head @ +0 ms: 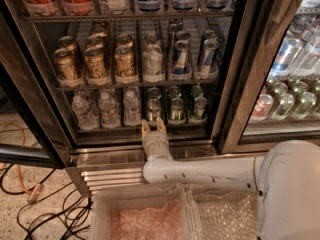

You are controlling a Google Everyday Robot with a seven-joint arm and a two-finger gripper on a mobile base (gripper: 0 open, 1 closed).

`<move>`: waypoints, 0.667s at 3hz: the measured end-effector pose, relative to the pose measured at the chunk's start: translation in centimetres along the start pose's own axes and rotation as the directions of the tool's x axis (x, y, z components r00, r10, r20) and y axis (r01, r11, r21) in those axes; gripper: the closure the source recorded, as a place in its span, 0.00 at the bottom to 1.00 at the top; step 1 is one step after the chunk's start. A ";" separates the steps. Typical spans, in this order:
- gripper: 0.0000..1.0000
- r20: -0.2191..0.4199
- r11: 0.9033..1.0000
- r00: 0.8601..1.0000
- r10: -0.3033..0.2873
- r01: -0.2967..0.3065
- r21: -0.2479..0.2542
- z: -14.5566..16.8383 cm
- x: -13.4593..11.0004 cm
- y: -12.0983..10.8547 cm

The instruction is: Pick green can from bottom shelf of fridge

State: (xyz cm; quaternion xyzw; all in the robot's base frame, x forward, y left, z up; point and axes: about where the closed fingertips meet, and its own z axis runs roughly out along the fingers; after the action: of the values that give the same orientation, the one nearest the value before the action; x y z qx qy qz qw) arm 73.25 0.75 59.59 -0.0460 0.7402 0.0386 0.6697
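The fridge [37,109] stands open in front of me. Several short green cans stand at the right of the bottom shelf [112,130]; the front ones are at left [153,109], middle [176,109] and right [199,106]. My gripper [153,125] is open. It sits at the shelf's front edge, just below and in front of the front-left green can, with a finger on either side of its base. It holds nothing. My white arm [200,174] reaches in from the lower right.
Clear water bottles [105,109] fill the left of the bottom shelf. Gold-brown cans [95,64] and blue-silver cans [181,56] stand on the rack above. A steel base grille [107,176] and a white bin [145,216] lie below. Cables [30,194] cross the floor at left.
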 end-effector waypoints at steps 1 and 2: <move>0.44 0.030 1.000 1.000 -0.001 0.001 -0.007 1.1 -0.7 0.4; 0.45 0.047 1.000 0.999 -0.002 0.002 -0.003 2.3 -0.9 0.3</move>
State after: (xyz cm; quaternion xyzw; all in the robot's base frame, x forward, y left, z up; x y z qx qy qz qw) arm 75.62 1.34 60.29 -0.0468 0.7241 0.0403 0.6869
